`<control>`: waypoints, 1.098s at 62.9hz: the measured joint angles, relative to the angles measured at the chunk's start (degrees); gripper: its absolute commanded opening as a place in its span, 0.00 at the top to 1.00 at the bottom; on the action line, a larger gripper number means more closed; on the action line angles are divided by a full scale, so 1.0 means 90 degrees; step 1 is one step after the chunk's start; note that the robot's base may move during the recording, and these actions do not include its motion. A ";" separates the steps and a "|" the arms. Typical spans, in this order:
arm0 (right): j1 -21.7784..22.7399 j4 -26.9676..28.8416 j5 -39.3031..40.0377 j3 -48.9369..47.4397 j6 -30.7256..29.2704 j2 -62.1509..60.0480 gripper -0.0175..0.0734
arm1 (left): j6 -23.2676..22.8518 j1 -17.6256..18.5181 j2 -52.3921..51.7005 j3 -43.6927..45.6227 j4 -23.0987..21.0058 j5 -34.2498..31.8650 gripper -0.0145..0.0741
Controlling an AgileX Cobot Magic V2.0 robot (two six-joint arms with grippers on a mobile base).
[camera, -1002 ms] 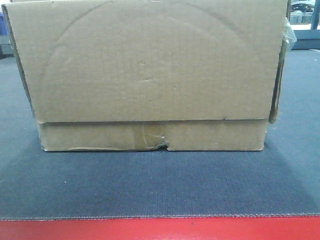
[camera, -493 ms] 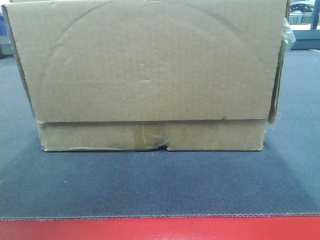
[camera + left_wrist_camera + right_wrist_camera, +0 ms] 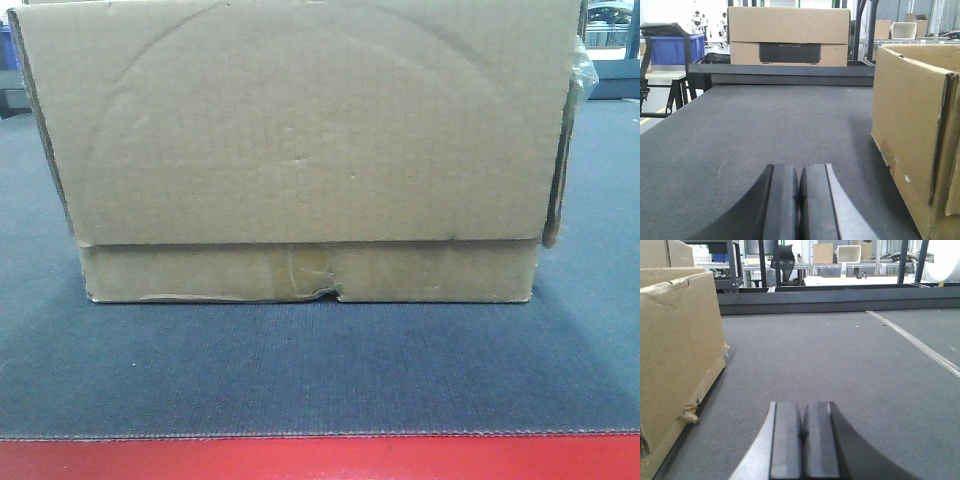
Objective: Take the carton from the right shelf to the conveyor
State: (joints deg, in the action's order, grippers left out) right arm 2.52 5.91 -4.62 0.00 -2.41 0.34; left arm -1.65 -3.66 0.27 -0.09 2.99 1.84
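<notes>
The brown carton (image 3: 300,150) stands on the dark grey conveyor belt (image 3: 320,370), taped and torn at its lower seam, an arc crease on its face. A red strip (image 3: 320,458) runs along the belt's near edge. My left gripper (image 3: 800,172) is shut and empty, low over the belt, with the carton's side (image 3: 910,135) to its right and apart from it. My right gripper (image 3: 802,410) is shut and empty, low over the belt, with the carton's other side (image 3: 675,355) to its left, apart. The right shelf is out of view.
Another cardboard box (image 3: 788,36) sits beyond the belt's far rail (image 3: 790,75). A blue bin (image 3: 671,49) stands at the left on a stand. A belt seam (image 3: 920,347) runs diagonally at the right. Racks and boxes fill the background.
The carton has shifted very slightly to the right in the front view; otherwise nothing has visibly changed.
</notes>
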 measured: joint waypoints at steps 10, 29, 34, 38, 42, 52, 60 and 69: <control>0.0000 0.0000 0.0014 0.0004 0.0000 0.0000 0.88 | 0.0000 0.0000 0.0000 0.0000 0.0000 0.0000 0.83; 0.0000 0.0000 0.0042 0.0004 0.0000 0.0000 0.88 | 0.0000 0.0000 0.0000 0.0000 0.0000 0.0000 0.83; 0.0000 0.0000 0.0042 0.0004 0.0000 0.0000 0.88 | 0.0000 0.0000 0.0000 0.0000 0.0000 0.0000 0.83; 0.0000 0.0000 0.0042 0.0004 0.0000 0.0000 0.88 | 0.0000 0.0000 0.0000 0.0000 0.0000 0.0000 0.83; 0.0000 0.0000 0.0042 0.0004 0.0000 0.0000 0.88 | 0.0000 0.0000 0.0000 0.0000 0.0000 0.0000 0.83; 0.0000 0.0000 0.0042 0.0004 0.0000 0.0000 0.88 | 0.0000 0.0000 0.0000 0.0000 0.0000 0.0000 0.83; 0.0000 0.0000 0.0042 0.0004 0.0000 0.0000 0.88 | 0.0000 0.0000 0.0000 0.0000 0.0000 0.0000 0.83; 0.0000 0.0000 0.0042 0.0004 0.0000 0.0000 0.88 | 0.0000 0.0000 0.0000 0.0000 0.0000 0.0000 0.83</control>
